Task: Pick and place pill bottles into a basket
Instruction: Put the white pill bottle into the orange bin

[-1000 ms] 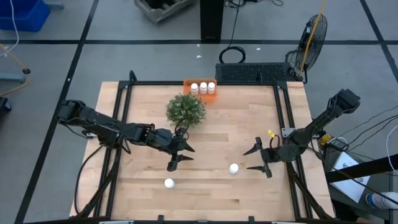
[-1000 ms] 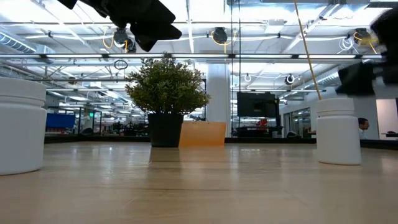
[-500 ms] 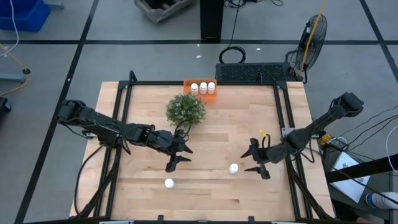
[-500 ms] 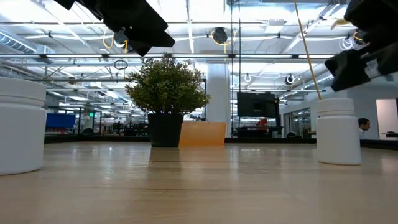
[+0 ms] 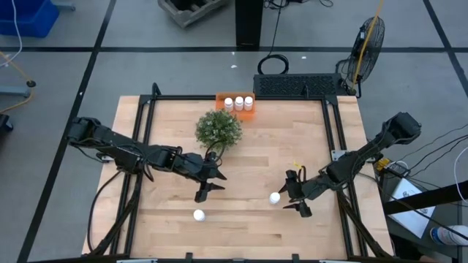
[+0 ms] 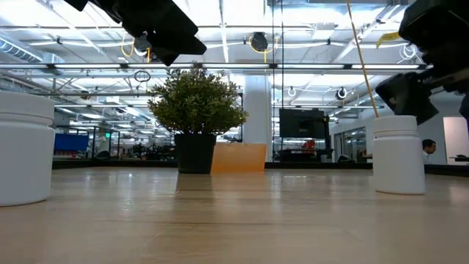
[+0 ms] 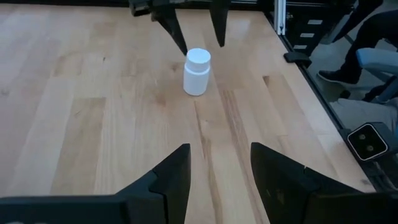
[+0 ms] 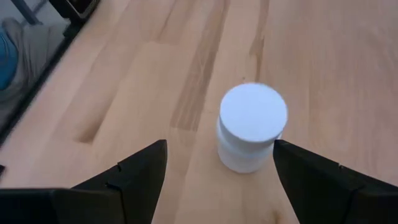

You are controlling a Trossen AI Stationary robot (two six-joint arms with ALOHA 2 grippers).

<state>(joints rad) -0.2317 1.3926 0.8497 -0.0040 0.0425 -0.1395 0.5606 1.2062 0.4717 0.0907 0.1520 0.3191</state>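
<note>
With its fingers spread wide and empty, the right gripper (image 5: 292, 196) lines up beside a pill bottle (image 5: 274, 197), seemingly to straddle it.

Bench (image 5: 248, 157): light wood planks, bounded by a black metal frame (image 5: 330, 131). Potted plant (image 5: 218, 129), bushy green in a dark pot, is stood upright on the far half of the bench. A black keyboard (image 5: 298, 86) is set at the far edge. A fan (image 5: 368, 40) on the grey floor is seen beyond the far right corner. A blue bin (image 5: 29, 16) is noted at far left
</note>
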